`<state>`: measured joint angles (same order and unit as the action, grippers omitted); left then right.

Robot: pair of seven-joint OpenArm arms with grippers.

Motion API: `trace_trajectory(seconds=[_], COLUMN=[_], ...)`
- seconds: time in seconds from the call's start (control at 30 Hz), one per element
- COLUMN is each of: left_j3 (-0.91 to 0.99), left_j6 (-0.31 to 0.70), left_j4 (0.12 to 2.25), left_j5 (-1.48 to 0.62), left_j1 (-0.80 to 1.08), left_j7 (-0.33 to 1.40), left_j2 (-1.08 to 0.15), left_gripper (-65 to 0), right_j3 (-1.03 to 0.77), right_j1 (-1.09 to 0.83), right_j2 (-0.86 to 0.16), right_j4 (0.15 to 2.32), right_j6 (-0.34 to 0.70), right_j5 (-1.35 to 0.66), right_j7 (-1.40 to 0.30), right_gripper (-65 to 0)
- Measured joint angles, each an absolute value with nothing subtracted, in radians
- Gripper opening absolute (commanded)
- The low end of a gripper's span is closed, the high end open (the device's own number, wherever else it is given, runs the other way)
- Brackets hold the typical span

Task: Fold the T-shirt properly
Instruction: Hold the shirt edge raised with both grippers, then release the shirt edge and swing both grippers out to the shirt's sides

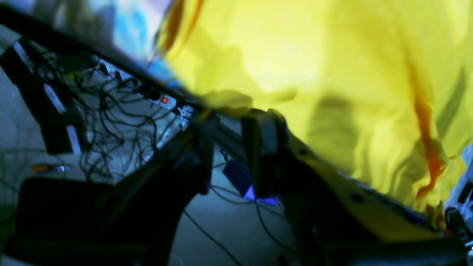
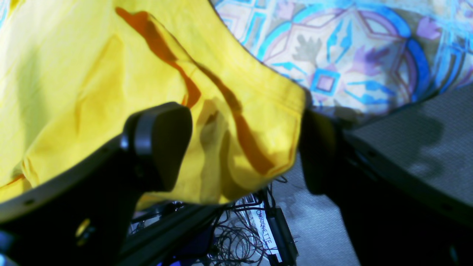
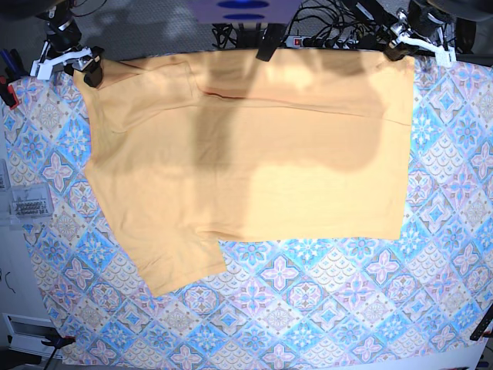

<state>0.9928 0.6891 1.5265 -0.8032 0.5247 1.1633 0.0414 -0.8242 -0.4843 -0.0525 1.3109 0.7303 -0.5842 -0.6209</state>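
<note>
The yellow-orange T-shirt lies spread flat, its top edge along the table's far edge and one sleeve pointing to the near left. My right gripper is at the shirt's far-left corner. In the right wrist view this right gripper stands wide open, with a hemmed corner of the T-shirt hanging between the fingers. My left gripper is at the far-right corner. Up close the left gripper has a narrow gap, and a bunch of T-shirt sits at its tips. Whether it pinches that cloth I cannot tell.
A blue-and-pink tile-patterned cloth covers the table under the shirt. Beyond the far edge lie a power strip and tangled cables. A black clamp grips the far edge mid-table. A clear box of small parts sits at the left.
</note>
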Motion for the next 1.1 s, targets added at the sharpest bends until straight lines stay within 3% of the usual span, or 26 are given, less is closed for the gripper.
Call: trace_trajectory(seconds=[0.2,0.43,1.1], left_j3=[0.991,0.992,0.993], left_j6=[0.69,0.689,0.69], left_j4=[1.544,1.544,1.544], left_j5=[-0.8,-0.801,-0.8], left_j1=[0.527,0.524,0.369], left_j7=[1.17,1.166,1.242], left_j2=[0.06,0.056,0.055], left_gripper=[-48.6,-48.6,-48.6], right_j3=[-0.9,-0.896,-0.886], right_j1=[-0.488,-0.478,-0.391], right_j2=[-0.053,-0.05,-0.055], right_j4=[1.3,1.302,1.346], right_j6=[0.674,0.696,0.691], right_j5=[-0.528,-0.54,-0.537], right_j7=[-0.656,-0.568,-0.574], right_gripper=[-17.5,-17.5,-17.5])
